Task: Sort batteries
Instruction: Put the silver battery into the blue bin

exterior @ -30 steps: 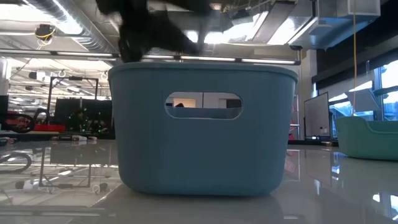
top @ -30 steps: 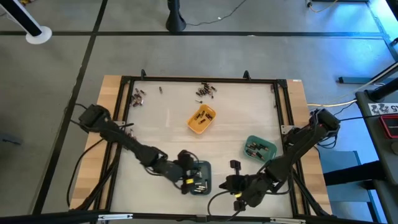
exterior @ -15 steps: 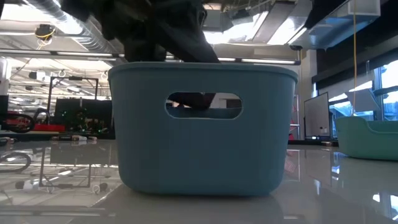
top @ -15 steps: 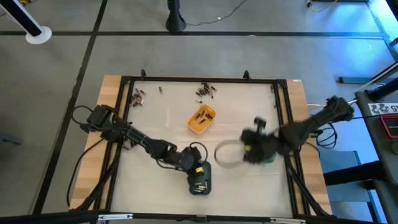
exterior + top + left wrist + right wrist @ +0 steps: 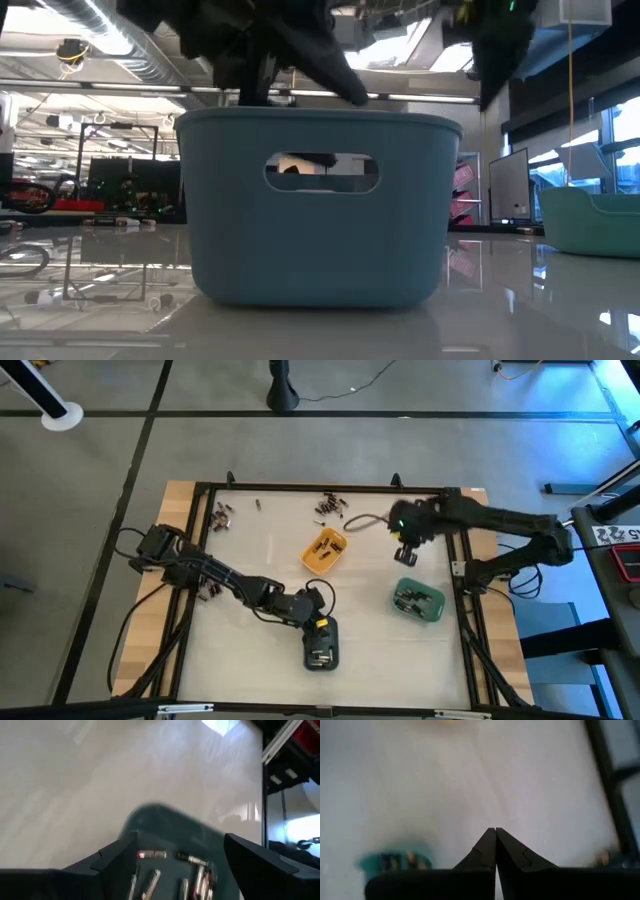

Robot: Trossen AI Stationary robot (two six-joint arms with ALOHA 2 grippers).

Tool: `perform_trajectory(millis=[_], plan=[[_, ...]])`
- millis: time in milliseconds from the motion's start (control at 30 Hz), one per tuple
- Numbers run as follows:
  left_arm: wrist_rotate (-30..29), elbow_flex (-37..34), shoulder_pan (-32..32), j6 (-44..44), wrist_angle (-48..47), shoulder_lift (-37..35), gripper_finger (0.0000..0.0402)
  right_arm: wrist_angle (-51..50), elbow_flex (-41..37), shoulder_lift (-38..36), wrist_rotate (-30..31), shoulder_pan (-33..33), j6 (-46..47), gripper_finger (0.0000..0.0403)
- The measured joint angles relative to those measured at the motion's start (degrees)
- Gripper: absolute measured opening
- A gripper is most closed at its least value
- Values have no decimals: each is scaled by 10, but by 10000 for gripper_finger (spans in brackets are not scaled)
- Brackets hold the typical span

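Slate-blue tray (image 5: 322,644) at the table's 6 o'clock holds batteries (image 5: 151,855) lying at mixed angles beneath the spread left gripper (image 5: 318,622); right gripper (image 5: 495,836), fingers pressed together, hovers toward 1 o'clock.

Two dark, near-black arms, built from slim links joined by bulkier rounded joint housings. Black cables looped beside each base; a loose loop of cable trailing off the right arm's wrist. Small green light lit on the right wrist housing. Yellow patch on the left gripper (image 5: 318,623) body. Left gripper fingers (image 5: 117,857): matte black, flat-faced, angular, with stepped inner edges. Right gripper (image 5: 495,831) fingers: same matte black, tapering to sharp wedge tips, a small notch on each outer edge. In the low view, arms only dark silhouettes.
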Motion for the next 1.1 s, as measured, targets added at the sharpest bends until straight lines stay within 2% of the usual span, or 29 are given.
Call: perform_trajectory(millis=[67,167,300,367,433,567,767,867,967,1100], plan=[[-8,0,9,25,-4,-12,278,-45,0,31,-18,-54,-44,5],[-11,0,24,65,-13,-36,273,-94,0,90,-5,-117,-115,5],[-17,0,46,116,-75,-79,266,-111,0,177,94,-157,-198,5],[-39,0,55,131,-124,-97,262,-126,0,216,141,-168,-245,5],[-75,0,62,136,-176,-111,257,-133,0,252,162,-183,-283,13],[-122,-12,71,128,-215,-128,250,-120,-1,316,172,-219,-312,71],[-120,-17,77,127,-215,-131,246,-85,0,338,177,-304,-337,201],[-120,-17,77,127,-216,-131,247,-80,0,338,183,-344,-342,252],[-119,-17,78,127,-216,-131,248,-76,-1,338,184,-376,-342,284],[-119,-17,79,125,-215,-131,248,-65,-29,338,194,-388,-371,296]])
